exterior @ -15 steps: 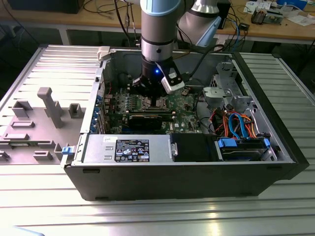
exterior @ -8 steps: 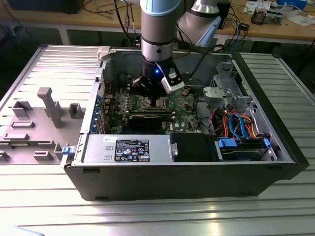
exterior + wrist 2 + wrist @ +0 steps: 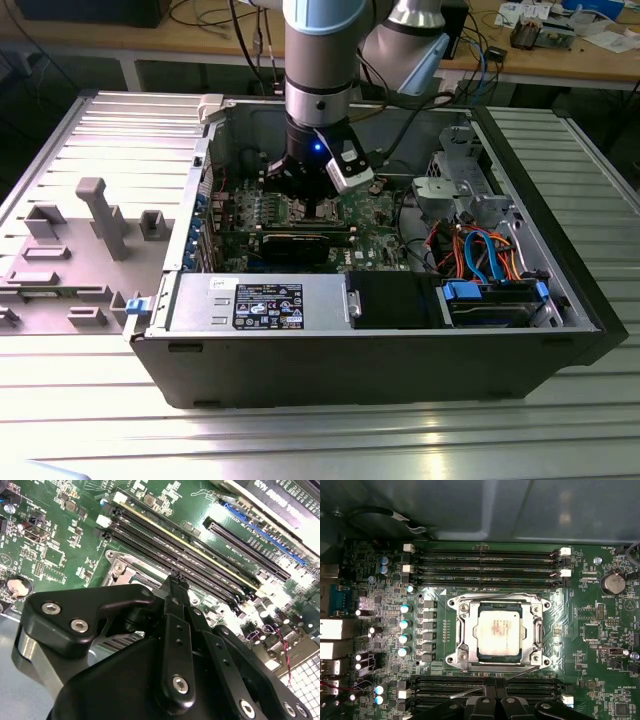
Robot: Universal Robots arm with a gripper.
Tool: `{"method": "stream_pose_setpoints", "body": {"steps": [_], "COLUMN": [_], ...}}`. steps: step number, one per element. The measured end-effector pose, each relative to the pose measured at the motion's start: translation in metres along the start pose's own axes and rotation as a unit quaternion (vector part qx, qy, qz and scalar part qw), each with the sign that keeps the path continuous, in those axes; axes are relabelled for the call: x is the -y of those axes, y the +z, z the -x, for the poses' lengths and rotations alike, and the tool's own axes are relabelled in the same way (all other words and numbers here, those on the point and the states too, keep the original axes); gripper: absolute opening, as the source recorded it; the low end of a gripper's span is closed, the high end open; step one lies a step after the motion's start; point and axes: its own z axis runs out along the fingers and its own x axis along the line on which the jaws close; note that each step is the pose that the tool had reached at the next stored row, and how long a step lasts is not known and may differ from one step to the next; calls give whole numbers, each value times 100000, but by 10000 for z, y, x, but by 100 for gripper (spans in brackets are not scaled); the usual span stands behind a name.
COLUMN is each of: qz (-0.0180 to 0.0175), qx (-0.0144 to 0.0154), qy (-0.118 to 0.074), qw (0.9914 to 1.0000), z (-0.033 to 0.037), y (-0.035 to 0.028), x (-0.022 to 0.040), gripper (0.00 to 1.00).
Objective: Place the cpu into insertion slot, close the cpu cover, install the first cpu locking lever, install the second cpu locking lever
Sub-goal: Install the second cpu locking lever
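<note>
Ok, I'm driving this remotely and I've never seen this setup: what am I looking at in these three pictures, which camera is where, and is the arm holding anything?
The exterior view looks from off the arm at an open computer case lying on a slatted metal table. The robot arm reaches down into it, over the green motherboard.

The two wrist views come from cameras riding on the arm. The first wrist view looks straight down on the board: the cpu sits in the insertion slot, and the cpu cover, a silver frame, lies closed around it. A thin silver lever runs slanted beside the socket, toward the gripper. The black parts at the picture's edge are the gripper.

The second wrist view looks along the gripper; its tips are together just above the board by the socket's corner, beside long black memory slots. I cannot see it holding anything.
</note>
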Motion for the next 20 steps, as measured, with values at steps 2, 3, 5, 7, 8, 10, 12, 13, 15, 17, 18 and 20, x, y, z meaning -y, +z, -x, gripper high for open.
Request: {"method": "stream_pose_setpoints", "body": {"steps": [2,3,5,7,8,10,12,13,15,17,18,20], "qz": [19,16,16,18,16,18,17,18,19,18,17,17], "qx": [3,0,-1,2,1,0,-2,1,1,-1,0,2], "qy": [-8,-1,4,3,0,1,1,1,1,1,2,2], "qw": [100000,100000,100000,100000,100000,100000,100000,100000,100000,100000,100000,100000], "z": [-4,-5,-6,-6,-6,-7,-7,-7,-7,-7,-8,-8], "y": [1,0,1,1,1,1,1,1,2,2,2,2], "x": [3,4,5,6,6,7,8,8,9,9,10,10], "gripper": [11,11,11,11,11,11,11,11,11,11,11,11]}}
